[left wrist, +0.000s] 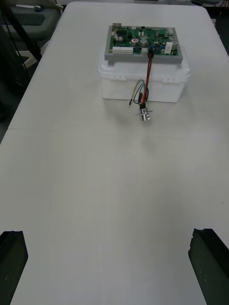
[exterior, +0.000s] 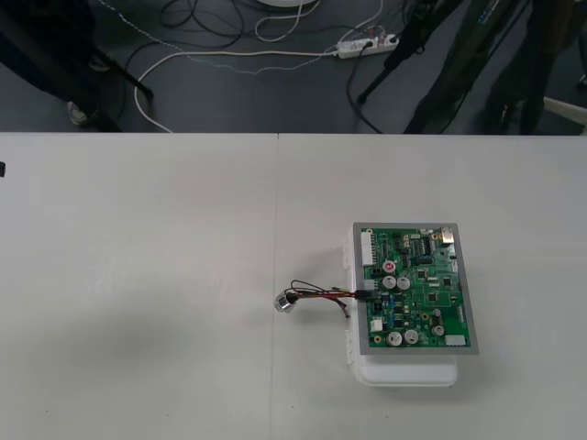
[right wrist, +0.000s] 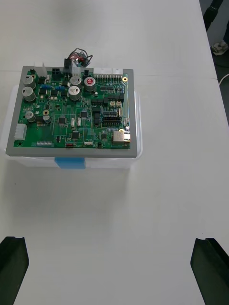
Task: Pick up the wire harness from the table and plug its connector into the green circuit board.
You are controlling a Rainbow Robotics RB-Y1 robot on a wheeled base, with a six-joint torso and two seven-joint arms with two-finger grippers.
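left claw (left wrist: pixel 109 232) and right claw (right wrist: pixel 109 238) gape apart, empty. well ahead of both, the red-and-black wire harness (left wrist: pixel 147 78) sits plugged into the flat green circuit board (left wrist: pixel 138 40).

Board (exterior: pixel 415 286) on base (exterior: pixel 408 374) on table (exterior: pixel 138 275), harness (exterior: pixel 321 295) off its left edge, socket (exterior: pixel 284 302) leftmost.

Beyond the light table's (exterior: pixel 138 275) far edge, white cables (exterior: pixel 266 53) and a power strip (exterior: pixel 367 43) lie on dark floor (exterior: pixel 275 101).
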